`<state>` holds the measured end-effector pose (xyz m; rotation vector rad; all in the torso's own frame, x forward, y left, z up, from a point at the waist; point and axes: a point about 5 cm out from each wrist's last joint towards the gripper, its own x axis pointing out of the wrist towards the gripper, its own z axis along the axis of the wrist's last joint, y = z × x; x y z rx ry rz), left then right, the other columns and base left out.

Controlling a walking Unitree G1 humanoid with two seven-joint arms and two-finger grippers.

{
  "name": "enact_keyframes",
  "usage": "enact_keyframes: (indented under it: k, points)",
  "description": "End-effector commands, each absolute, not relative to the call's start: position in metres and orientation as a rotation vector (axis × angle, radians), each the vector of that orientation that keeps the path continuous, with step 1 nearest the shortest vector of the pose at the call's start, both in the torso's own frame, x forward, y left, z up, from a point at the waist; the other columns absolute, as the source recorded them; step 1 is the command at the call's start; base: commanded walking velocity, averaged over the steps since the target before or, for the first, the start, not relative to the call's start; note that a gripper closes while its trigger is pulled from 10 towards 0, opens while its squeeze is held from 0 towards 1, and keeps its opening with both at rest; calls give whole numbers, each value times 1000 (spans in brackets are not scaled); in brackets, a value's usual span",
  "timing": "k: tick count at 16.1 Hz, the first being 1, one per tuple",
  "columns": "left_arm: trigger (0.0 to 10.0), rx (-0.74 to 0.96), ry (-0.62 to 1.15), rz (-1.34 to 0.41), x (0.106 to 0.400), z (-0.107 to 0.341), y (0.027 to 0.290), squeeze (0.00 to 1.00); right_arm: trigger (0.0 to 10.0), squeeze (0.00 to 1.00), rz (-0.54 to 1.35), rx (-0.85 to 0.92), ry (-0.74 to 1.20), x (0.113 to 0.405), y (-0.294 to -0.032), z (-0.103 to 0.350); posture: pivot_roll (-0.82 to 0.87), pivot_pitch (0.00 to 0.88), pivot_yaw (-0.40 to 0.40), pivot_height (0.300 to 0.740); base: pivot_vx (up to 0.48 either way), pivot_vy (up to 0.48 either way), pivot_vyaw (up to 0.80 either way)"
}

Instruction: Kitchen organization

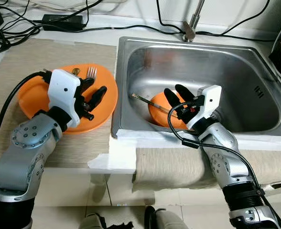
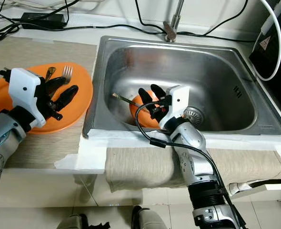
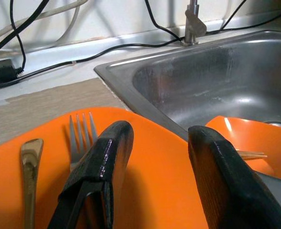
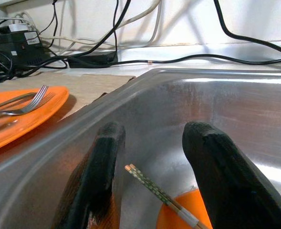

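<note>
With the right hand [image 1: 179, 97] spread wide over the chopsticks [image 1: 150, 103] resting on the orange bowl [image 1: 160, 110] in the sink [image 1: 255, 52], closing carelessly might roll them off

- Bright, even indoor light; both head views are sharp, with no motion blur.
- Soft glare streaks across the steel sink [image 1: 245, 81], strongest at centre frame.
- The orange plate [image 1: 35, 95] carries short, soft shadows.
- In the wrist views, the near black fingers [image 3: 102, 176] at the lower edge are slightly soft and loom large.
</note>
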<state>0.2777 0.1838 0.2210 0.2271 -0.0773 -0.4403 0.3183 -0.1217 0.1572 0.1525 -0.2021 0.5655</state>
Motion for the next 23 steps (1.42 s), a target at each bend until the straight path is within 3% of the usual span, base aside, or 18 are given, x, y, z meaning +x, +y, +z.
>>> enact_keyframes:
  k: [1,6,13,23]
  points:
    - [10000,218,-117,-485,275,227,177,0,10000,0,532,167,-87,315,-129,131,-150,190,-60,740,0,0,0]
    - [10000,208,-116,-568,268,227,174,0,10000,0,528,173,-90,315,-129,132,-149,192,-66,740,0,0,0]
    - [10000,245,-51,-646,255,228,204,0,10000,0,554,168,-89,313,-127,133,-140,203,-73,740,0,0,0]
    - [10000,294,-16,-390,272,238,251,0,10000,0,588,166,-76,311,-125,133,-137,202,-76,740,0,0,0]
